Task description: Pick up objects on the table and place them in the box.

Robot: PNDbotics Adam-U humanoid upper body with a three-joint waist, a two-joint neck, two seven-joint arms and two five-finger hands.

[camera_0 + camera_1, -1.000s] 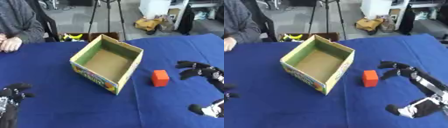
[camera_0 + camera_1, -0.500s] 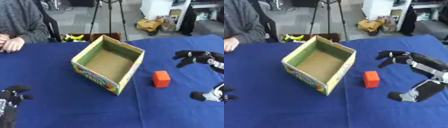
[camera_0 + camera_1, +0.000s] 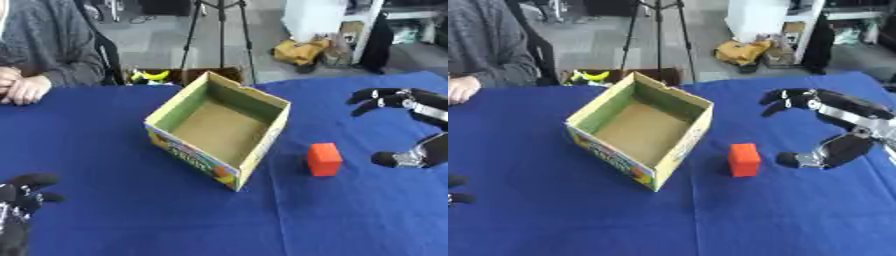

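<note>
Sitting mid-tabletop: one box point(image 3: 640, 131), one orange block point(image 3: 744, 159); right hand point(image 3: 843, 131), open and empty, has shifted; left hand point(image 3: 17, 210) open at the near-left corner

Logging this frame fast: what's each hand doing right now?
Left hand: low at the table's near left corner, holding nothing; fingers partly open.
Right hand: open, spread wide, empty, just right of the orange block.

Twin head views down on table point(image 3: 105, 150)
</note>
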